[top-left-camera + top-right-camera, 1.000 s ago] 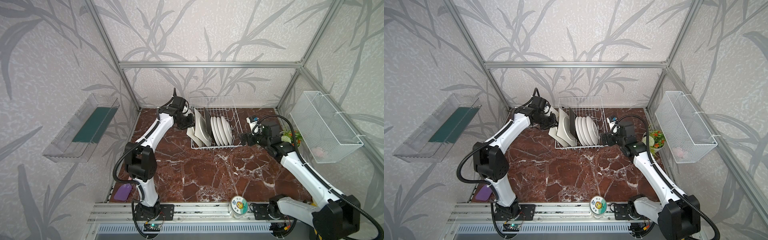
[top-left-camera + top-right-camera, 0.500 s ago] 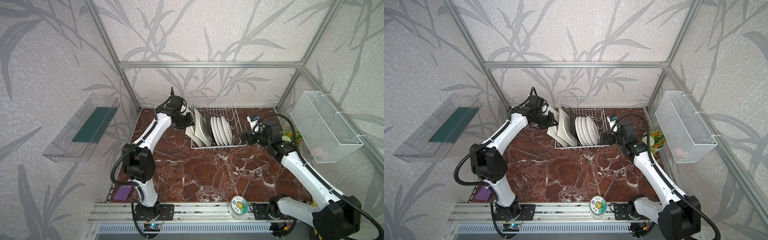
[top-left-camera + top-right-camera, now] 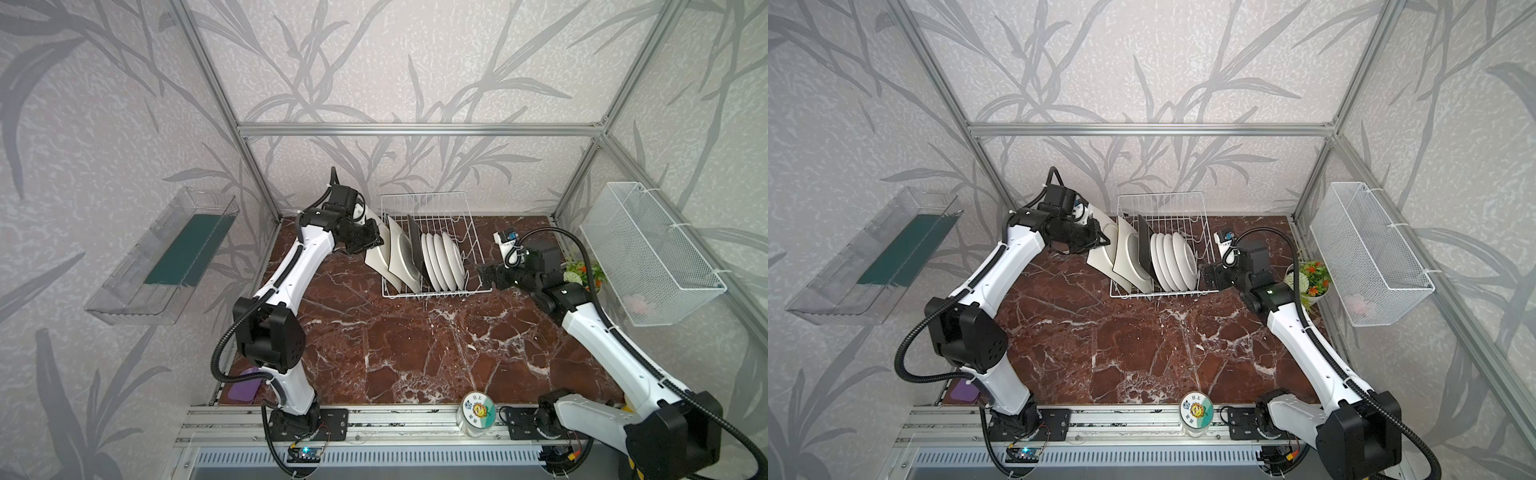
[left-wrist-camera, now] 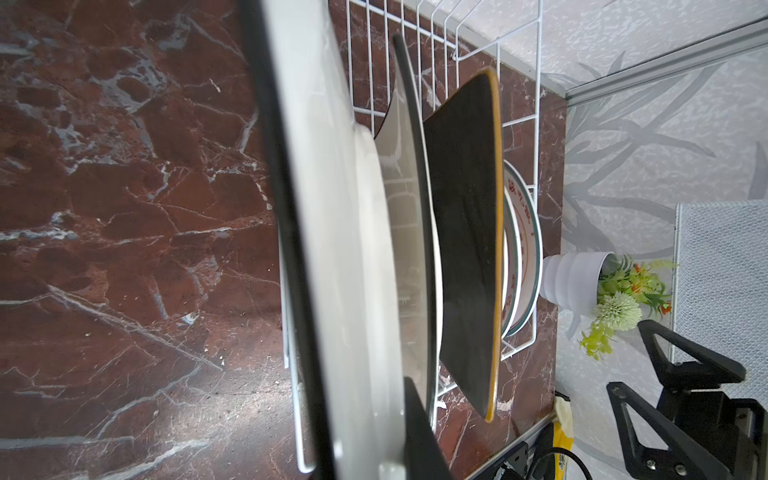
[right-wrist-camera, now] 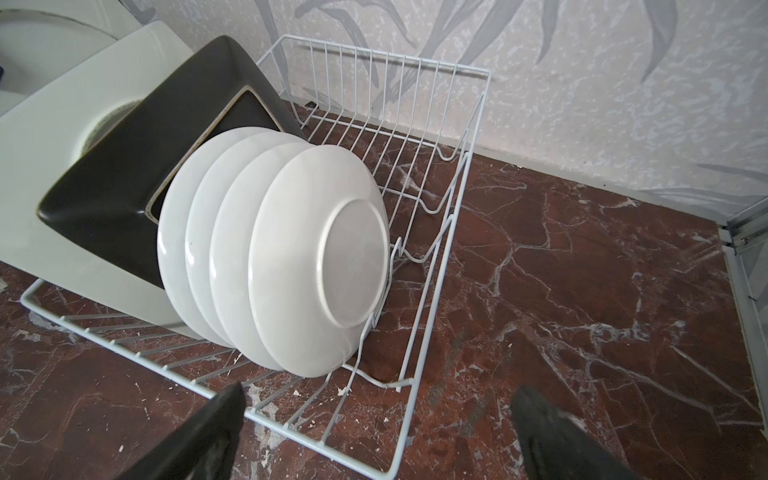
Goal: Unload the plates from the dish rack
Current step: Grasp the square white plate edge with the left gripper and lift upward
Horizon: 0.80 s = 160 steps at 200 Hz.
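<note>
Leftward goes the left arm's elbow since a second ago, and with it the outermost cream square plate, which now leans out past the left side of the white wire dish rack. The left gripper is clamped on that plate's upper edge. In the left wrist view its black fingers pinch the rim, and the plate blocks much of the frame. Whether the plate's lower corner rests in the rack cannot be told.

The second cream square plate, the black square plate and four round white plates stand on edge in the rack. Red marks on one round plate's face are mostly hidden behind the black one and are unreadable.

The right gripper hovers just beside the rack's right front corner, jaws wide apart, holding nothing.

A purple flat object is half hidden behind the left arm. On the front rail stands a jar with a sunflower-sticker lid; its characters are too small to read. Something pink in the white mesh basket is blurred.
</note>
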Each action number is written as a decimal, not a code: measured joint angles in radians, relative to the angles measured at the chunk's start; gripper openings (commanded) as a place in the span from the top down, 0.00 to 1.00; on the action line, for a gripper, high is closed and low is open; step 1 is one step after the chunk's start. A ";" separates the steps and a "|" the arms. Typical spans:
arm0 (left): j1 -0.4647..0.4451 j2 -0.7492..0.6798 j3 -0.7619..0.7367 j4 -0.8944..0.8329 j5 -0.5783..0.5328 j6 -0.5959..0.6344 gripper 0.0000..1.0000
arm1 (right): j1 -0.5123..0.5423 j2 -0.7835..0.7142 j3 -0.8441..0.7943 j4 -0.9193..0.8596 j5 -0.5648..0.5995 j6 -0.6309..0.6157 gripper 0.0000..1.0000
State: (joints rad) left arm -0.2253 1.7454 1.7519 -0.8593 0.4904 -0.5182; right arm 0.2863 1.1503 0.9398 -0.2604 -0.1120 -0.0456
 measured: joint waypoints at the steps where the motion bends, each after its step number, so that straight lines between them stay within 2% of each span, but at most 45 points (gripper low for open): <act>1: 0.000 0.000 0.000 0.000 0.000 0.000 1.00 | 0.000 0.000 0.000 0.000 0.000 0.000 0.01; 73: 0.043 -0.068 0.000 -0.002 0.003 -0.013 1.00 | 0.010 0.002 0.000 0.000 0.005 0.018 0.01; 160: 0.051 -0.091 0.050 -0.031 -0.024 0.000 1.00 | 0.021 0.008 0.000 0.001 0.018 0.030 0.01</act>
State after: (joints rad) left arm -0.1745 1.6547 1.8015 -0.8906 0.4660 -0.5182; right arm 0.3069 1.1587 0.9398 -0.2596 -0.0937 -0.0158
